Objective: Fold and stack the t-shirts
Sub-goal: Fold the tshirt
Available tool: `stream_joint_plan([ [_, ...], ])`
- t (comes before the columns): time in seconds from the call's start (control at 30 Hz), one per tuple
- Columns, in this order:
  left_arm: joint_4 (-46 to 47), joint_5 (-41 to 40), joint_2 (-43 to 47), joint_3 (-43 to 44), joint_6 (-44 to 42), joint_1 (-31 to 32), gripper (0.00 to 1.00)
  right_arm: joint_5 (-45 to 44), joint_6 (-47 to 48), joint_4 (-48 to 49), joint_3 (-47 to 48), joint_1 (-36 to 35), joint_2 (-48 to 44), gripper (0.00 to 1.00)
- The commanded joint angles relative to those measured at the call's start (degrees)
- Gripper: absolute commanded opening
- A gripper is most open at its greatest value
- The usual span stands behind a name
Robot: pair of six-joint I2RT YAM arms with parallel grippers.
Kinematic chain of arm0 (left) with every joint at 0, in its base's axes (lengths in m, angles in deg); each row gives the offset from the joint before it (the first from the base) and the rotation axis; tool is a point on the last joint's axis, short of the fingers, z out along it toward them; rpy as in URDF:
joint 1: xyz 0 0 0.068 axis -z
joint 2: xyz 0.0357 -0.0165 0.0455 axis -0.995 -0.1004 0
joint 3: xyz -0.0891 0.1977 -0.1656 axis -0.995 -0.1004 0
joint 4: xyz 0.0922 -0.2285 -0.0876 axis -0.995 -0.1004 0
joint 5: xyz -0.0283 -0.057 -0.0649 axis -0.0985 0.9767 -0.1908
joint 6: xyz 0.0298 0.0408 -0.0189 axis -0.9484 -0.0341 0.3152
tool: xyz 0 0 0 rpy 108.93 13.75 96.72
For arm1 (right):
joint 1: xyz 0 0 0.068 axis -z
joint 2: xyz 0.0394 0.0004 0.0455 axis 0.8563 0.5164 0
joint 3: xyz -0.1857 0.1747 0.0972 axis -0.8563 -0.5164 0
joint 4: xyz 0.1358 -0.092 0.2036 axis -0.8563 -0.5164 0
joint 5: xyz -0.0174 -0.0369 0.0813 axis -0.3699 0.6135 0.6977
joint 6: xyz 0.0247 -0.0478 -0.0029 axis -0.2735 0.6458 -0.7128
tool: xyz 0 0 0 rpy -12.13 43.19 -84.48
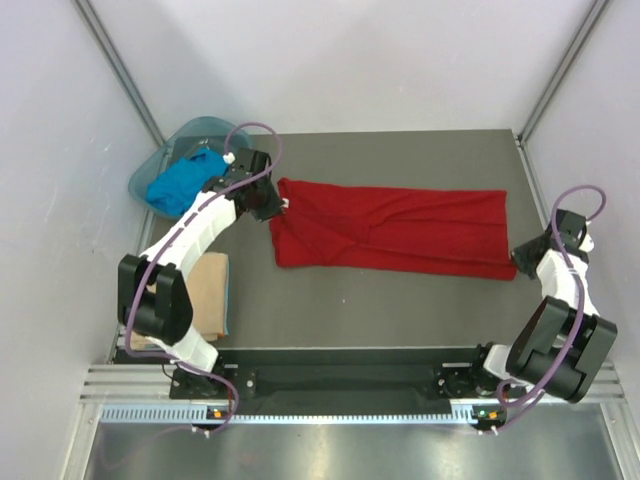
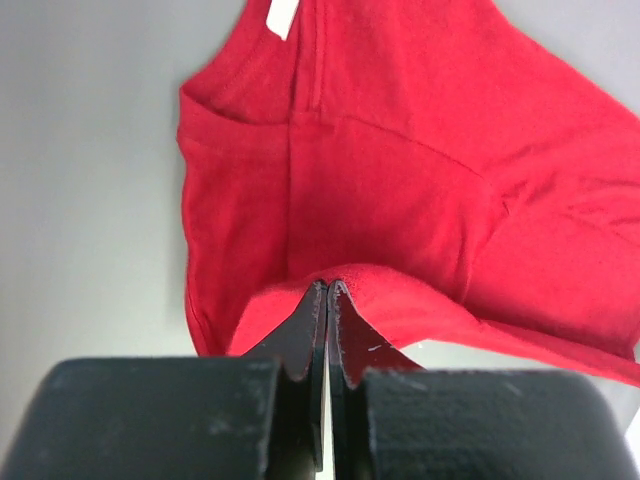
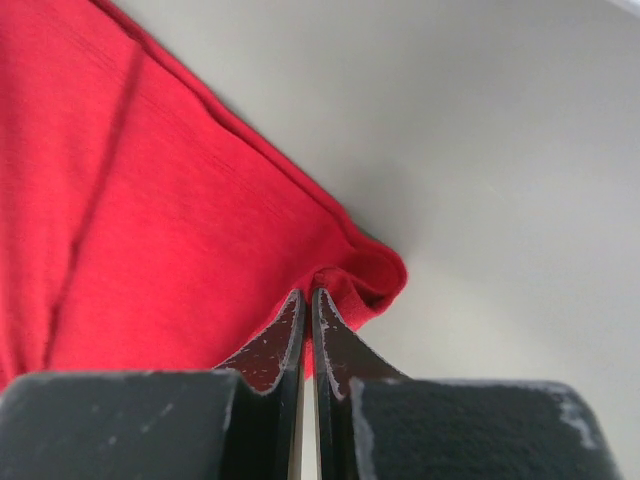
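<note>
A deep red t-shirt (image 1: 390, 230) lies folded lengthwise across the dark mat. Its small white neck label (image 2: 282, 18) shows near the collar. My left gripper (image 1: 270, 208) is shut on the shirt's left end, with a fold of red cloth (image 2: 330, 285) pinched at the fingertips. My right gripper (image 1: 522, 256) is shut on the shirt's near right corner (image 3: 370, 275), which bunches at the tips. A bright blue t-shirt (image 1: 185, 180) lies crumpled in the basin. A tan t-shirt (image 1: 205, 295) sits folded at the left, partly under the left arm.
The translucent teal basin (image 1: 165, 160) stands at the far left corner, just behind the left gripper. White walls with metal rails close in the table on three sides. The arm bases and a metal rail (image 1: 340, 385) run along the near edge.
</note>
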State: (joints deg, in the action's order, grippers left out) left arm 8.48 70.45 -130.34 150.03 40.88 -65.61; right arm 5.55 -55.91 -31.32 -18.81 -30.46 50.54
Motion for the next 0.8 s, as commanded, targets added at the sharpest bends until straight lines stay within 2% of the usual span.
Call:
stream_joint_plan([
  [0.0,1.5,0.6,-3.1,4.0,-1.6,-1.1,0.0,-1.2,0.1,2.6,5.6,-2.0,2.1,0.0],
  [0.2,0.9,0.6,-9.7,10.0,-2.8,-1.8,0.0,-1.0,-2.1,3.5,10.7,-3.0,9.3,0.0],
  [0.33,0.4,3.5,-13.6,13.0,-3.5,-1.8,0.0,-1.2,-2.3,3.6,13.7,-3.6,13.5,0.0],
  [0.5,-3.7,-0.5,-18.4,18.1,-4.8,-1.9,0.0,-2.1,-2.9,3.7,15.9,-4.2,16.8,0.0],
  [0.77,-3.7,-2.4,-22.1,21.1,-5.1,-2.3,0.0,-2.1,-3.0,4.7,19.0,-6.4,20.8,0.0],
])
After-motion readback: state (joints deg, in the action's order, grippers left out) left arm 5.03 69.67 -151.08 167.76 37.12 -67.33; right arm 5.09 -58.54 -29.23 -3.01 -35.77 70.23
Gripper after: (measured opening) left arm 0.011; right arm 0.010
